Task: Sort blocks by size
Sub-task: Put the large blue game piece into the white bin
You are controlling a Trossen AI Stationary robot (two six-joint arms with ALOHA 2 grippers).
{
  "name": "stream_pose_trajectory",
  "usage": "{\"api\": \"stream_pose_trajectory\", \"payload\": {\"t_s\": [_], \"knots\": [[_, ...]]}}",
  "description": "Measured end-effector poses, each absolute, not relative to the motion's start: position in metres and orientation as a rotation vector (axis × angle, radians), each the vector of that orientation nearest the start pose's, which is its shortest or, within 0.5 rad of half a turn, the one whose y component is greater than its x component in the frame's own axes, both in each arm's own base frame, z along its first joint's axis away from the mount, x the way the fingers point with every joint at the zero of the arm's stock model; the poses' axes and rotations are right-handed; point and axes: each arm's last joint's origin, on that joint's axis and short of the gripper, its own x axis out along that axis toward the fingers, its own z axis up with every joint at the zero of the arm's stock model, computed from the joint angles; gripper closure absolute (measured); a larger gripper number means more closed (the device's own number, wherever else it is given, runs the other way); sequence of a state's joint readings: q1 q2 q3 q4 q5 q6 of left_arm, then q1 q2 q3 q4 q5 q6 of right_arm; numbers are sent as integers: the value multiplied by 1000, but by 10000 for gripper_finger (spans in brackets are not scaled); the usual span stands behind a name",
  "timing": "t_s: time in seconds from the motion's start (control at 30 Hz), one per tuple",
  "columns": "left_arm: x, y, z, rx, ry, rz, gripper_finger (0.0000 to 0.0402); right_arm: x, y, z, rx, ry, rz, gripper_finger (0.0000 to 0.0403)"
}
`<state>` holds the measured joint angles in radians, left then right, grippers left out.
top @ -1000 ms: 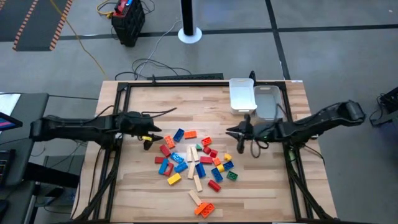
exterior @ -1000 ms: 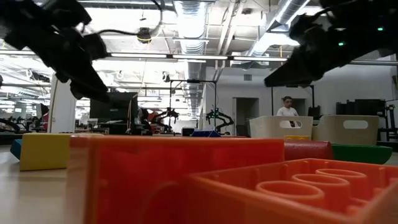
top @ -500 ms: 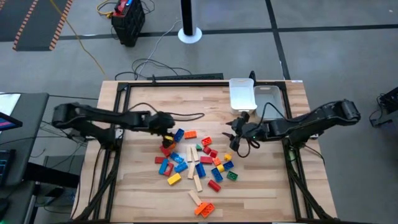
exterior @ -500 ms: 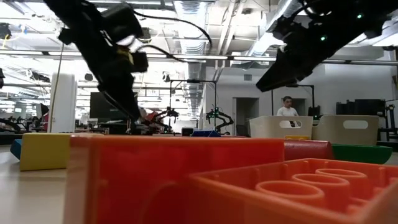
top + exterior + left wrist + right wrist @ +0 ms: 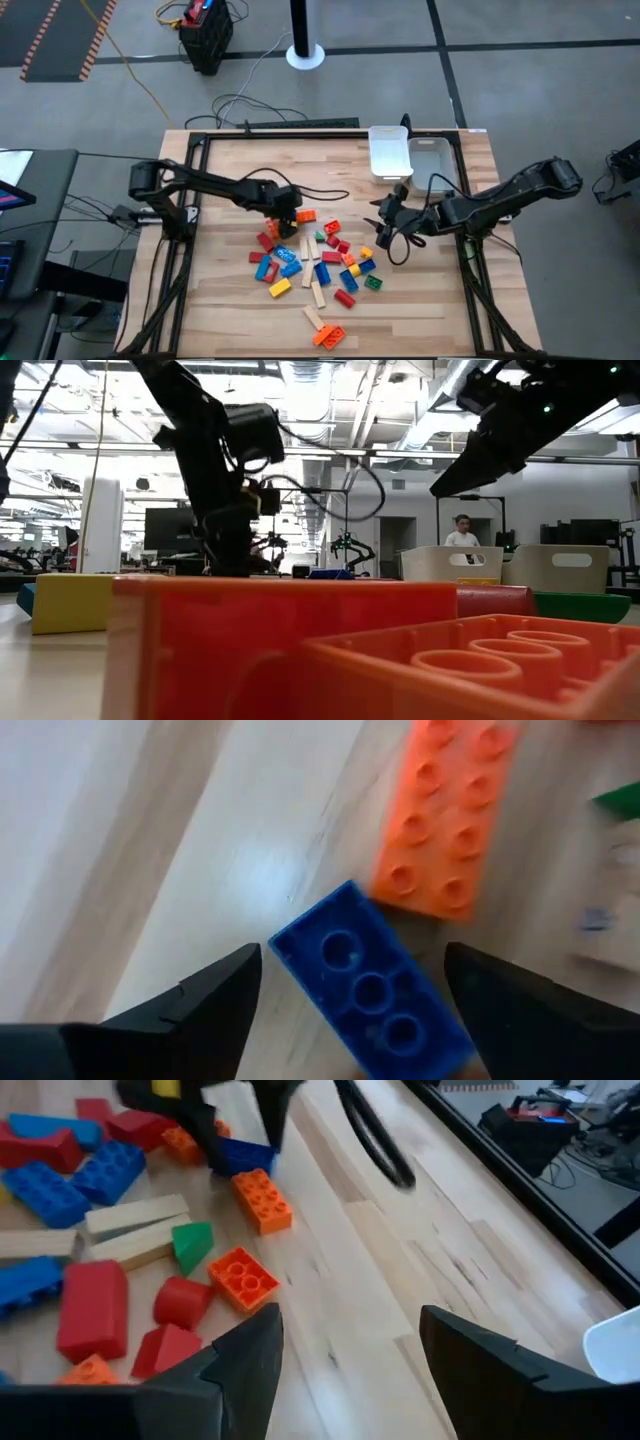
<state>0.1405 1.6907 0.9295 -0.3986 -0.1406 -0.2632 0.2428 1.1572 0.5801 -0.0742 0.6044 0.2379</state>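
The blocks (image 5: pixel 315 262) lie scattered on the middle of the wooden table: red, blue, orange, yellow and green studded bricks and a few pale wooden bars. My left gripper (image 5: pixel 284 212) stands open at the pile's far left corner, tipped steeply down. In the left wrist view its fingers stand on either side of a blue brick (image 5: pixel 372 992) that lies flat on the wood, with a gap on both sides. An orange brick (image 5: pixel 445 830) lies just past it. My right gripper (image 5: pixel 350 1350) hovers open to the right of the pile, with nothing between its fingers.
Two white trays (image 5: pixel 390 152) (image 5: pixel 432 165) stand side by side at the table's far right. A black frame (image 5: pixel 190 170) runs around the table's edges. An orange brick (image 5: pixel 300 650) fills the low view up close. Bare wood lies left of the pile and near the front edge.
My left gripper has swept from the table's left side toward the right, over to the pile's far left corner. It has come down and tipped more steeply downward, and now straddles the blue brick. The blocks lie as before.
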Motion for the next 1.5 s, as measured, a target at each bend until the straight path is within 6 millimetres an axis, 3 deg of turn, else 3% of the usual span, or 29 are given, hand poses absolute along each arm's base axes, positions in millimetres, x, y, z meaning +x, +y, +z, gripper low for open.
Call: {"api": "stream_pose_trajectory", "payload": {"t_s": [0.17, 0.33, 0.67, 0.93, 1.17, 1.33, 1.5], "knots": [[302, 53, 143, -269, 1163, 443, 93, 220, 47, 208, -45, 539, -382, 138], [300, 53, 141, -270, 1177, 447, 122, 219, 52, 208, -37, 526, -378, 138], [296, 53, 145, -189, 1198, 416, 269, 213, 66, 209, -47, 511, -365, 138], [286, 59, 181, -63, 1091, 402, 270, 204, 78, 213, -97, 472, -387, 138], [299, 57, 221, 28, 751, 267, 270, 223, 75, 217, -143, 367, -386, 138], [313, 47, 231, 56, 581, 124, 270, 229, 64, 216, -88, 244, -299, 138], [322, 30, 229, 136, 437, 60, 268, 234, 48, 214, -11, 176, -224, 138]]}}
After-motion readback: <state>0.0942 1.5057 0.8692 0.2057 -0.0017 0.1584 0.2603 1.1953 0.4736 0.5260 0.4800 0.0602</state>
